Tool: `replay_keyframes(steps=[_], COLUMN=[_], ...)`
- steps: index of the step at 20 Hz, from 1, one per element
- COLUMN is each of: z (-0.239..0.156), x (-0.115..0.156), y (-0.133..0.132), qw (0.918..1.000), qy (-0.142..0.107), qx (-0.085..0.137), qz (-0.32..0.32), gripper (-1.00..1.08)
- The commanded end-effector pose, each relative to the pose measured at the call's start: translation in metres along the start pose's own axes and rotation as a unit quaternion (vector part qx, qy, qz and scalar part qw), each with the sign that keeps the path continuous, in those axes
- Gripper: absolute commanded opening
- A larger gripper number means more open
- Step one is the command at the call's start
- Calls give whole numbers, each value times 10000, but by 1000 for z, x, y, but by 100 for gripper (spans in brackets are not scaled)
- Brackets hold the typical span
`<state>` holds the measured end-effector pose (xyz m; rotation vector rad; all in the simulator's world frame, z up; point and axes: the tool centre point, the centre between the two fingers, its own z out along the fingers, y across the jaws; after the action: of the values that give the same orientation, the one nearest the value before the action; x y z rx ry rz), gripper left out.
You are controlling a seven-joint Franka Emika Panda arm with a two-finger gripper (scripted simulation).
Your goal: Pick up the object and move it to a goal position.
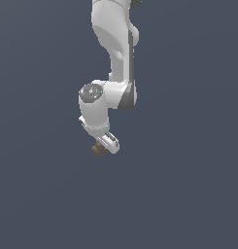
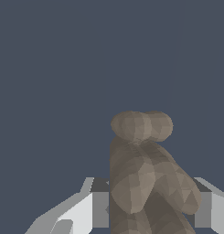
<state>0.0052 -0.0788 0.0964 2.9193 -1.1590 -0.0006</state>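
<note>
- Between the fingertips, wrist view: the object [image 2: 147,176], brown, lumpy, ridged; it fills the gap between the two pale fingers [image 2: 90,208], one pad on each flank. Long axis runs outward from the palm, ending in a rounded double knob past the tips.
- At the tool, exterior view: gripper [image 1: 102,147], white, pointing down and slightly tilted; jaws closed onto the object [image 1: 97,150], which shows as a small dark lump at the tips, toward the exterior view's left.
- Behind and above: arm [image 1: 113,53], white, descending from the top edge.
- Beyond: plain dark blue-grey ground; no goal marker visible, so direction of travel cannot be told.
- Judgement: grasp appears made; carrying remains.
</note>
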Motion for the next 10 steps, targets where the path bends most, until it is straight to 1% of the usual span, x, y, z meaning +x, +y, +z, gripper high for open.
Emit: replay_keyframes(steps=[1,5,10], z=[-3,-12,-33], x=[-3,-15,-41], y=[-3,-16,-42], qw=[10000,10000,10000], qy=[2,2,2], qx=[2,2,2], qz=[-4,-4,-4], gripper=[-100,-100,-100])
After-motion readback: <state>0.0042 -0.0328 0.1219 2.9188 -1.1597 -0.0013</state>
